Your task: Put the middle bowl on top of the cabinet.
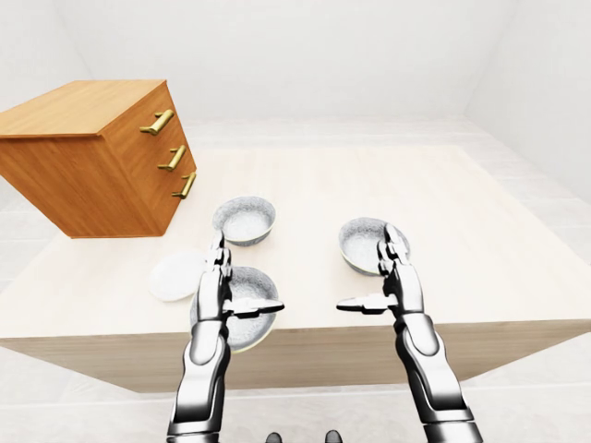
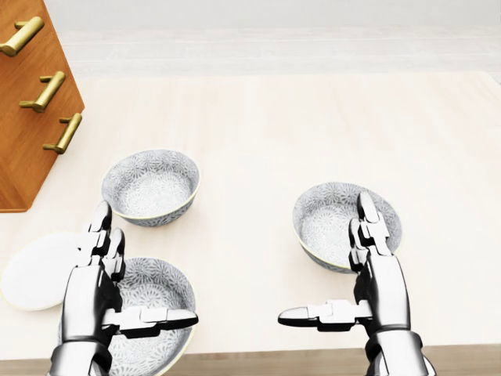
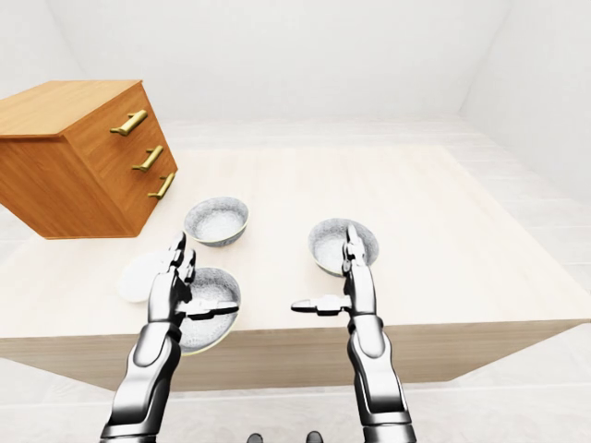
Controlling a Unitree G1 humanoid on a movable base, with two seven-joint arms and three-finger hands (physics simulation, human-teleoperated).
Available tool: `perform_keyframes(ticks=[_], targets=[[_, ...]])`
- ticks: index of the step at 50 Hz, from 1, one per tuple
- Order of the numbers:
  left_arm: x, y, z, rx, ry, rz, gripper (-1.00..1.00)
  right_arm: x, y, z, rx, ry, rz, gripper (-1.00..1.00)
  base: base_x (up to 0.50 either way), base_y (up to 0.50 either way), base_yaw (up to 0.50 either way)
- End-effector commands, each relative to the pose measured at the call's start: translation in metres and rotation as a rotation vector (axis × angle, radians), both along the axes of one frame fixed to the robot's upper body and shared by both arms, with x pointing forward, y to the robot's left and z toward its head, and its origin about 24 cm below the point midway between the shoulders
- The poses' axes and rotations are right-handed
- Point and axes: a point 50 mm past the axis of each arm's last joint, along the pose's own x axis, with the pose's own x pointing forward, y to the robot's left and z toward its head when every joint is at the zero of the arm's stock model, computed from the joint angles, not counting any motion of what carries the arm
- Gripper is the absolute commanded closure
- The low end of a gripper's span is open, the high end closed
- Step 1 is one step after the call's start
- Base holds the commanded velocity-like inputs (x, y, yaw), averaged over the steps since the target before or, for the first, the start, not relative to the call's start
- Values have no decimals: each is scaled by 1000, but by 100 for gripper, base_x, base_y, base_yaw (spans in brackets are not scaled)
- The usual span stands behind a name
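Three grey patterned bowls sit on the pale wooden table (image 2: 274, 125): one near the cabinet (image 2: 150, 186), one at the right (image 2: 333, 215), and one by the table's near edge at the lower left (image 2: 156, 294). The wooden cabinet (image 1: 88, 157) with three brass handles stands on the table's left part, its top bare. My left hand (image 2: 145, 270) is open over the lower-left bowl, thumb pointing right. The right hand (image 2: 325, 258) is open too, its fingers above the right bowl's near rim and its thumb pointing left. Neither hand holds anything.
A flat white plate (image 2: 35, 270) lies left of the lower-left bowl, just below the cabinet in the head view. The table's near edge (image 1: 369, 346) runs right under my wrists. White floor and walls surround the table.
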Motion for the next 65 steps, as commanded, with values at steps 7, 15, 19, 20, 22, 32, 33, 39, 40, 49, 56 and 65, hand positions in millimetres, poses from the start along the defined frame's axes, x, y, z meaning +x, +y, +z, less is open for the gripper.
perform_keyframes(ticks=[7,15,19,20,22,32,33,39,40,49,56,65], targets=[[-10,17,52,14,-187,-3,-100,-11,-11,21,18,-33,-46,-100,0,0,0],[-26,28,80,-11,-313,48,-100,-16,-12,48,5,-151,-61,-100,0,0,0],[-38,35,82,-17,-323,48,-100,-23,-12,58,6,-194,-38,-100,0,0,0],[-40,36,84,-11,-334,48,-100,-23,-11,59,1,-197,-35,-100,0,0,0],[-44,39,89,-15,-356,61,-100,-27,-11,61,0,-208,-22,-100,0,0,0],[-51,38,94,9,-375,58,-100,-38,-11,74,-14,-261,-4,-100,0,49,0],[-51,38,94,14,-376,58,-100,-40,-10,75,-17,-266,2,-100,0,50,0],[-51,38,98,26,-394,63,-100,-45,-14,87,-24,-318,-9,-100,0,50,0],[-51,38,98,26,-395,62,-100,-45,-14,87,-26,-320,-5,-100,0,50,0],[-48,39,98,41,-393,67,-100,-46,-16,91,-25,-337,-6,-100,0,50,0],[-47,39,100,59,-398,64,-100,-43,-19,88,-25,-326,-12,-100,0,50,0],[-44,39,95,67,-374,59,-100,-44,-23,88,-13,-326,-22,-100,0,50,0]])
